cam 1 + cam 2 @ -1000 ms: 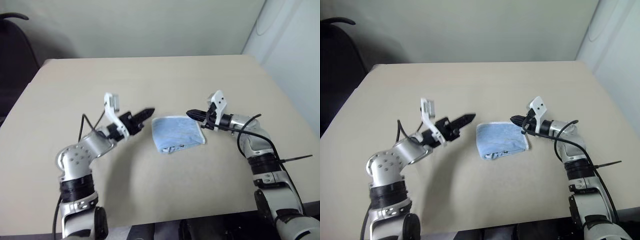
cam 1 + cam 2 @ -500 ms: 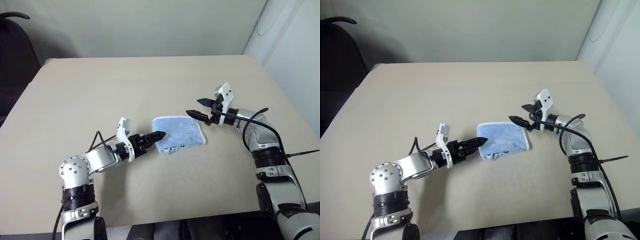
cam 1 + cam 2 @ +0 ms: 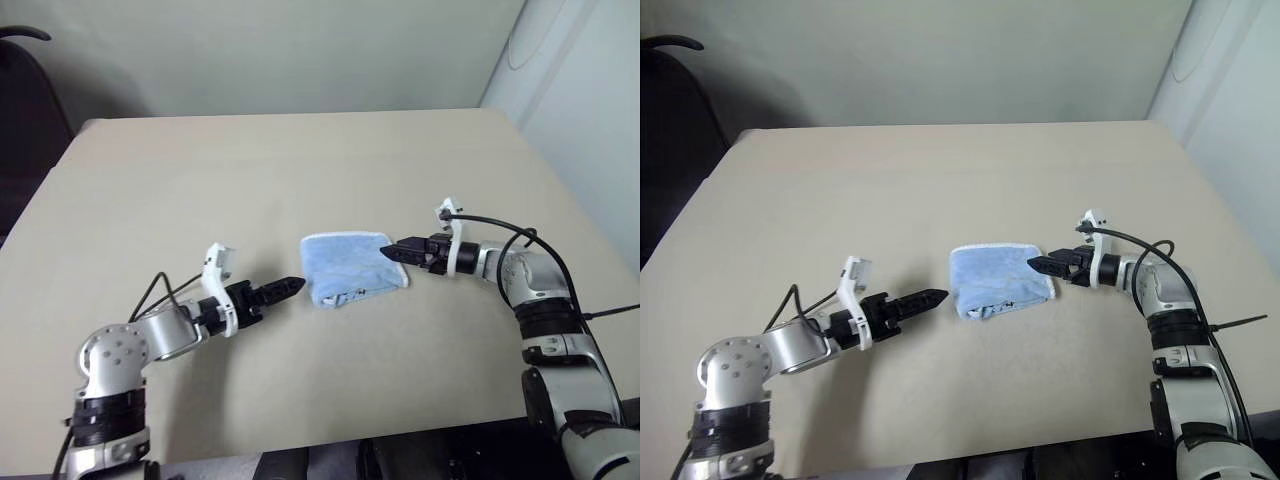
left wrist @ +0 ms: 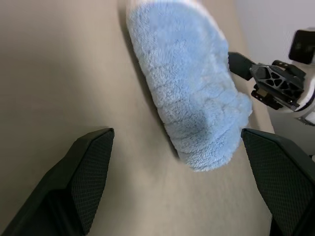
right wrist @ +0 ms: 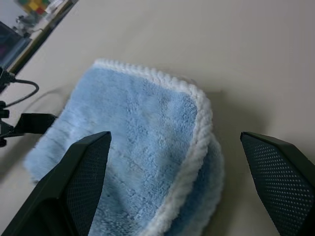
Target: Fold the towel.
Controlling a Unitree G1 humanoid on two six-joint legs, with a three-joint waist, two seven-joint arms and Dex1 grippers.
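A: Towel (image 3: 352, 266) folded, lying near the counter's (image 3: 300, 170) middle, a little toward 5 o'clock. White edging along the 12 and 3 o'clock sides.

B: Loop or logo? Too small to tell; just a dark speck near the 6 o'clock edge.

A: Left gripper (image 3: 930, 298) at the towel's 9 o'clock, low over the counter, tip just beside the cloth, touching not clear. Fingers (image 4: 83, 172) spread wide in the left wrist view, nothing between them.

B: Right gripper (image 3: 397, 251) at 3 o'clock, tip at the towel's edge. Fingers (image 5: 81, 172) wide apart too, cloth ahead of them, not pinched. Finger bases cut off in both wrist views.

A: Dark chair (image 3: 670, 110) at 10 o'clock, mostly out of frame.
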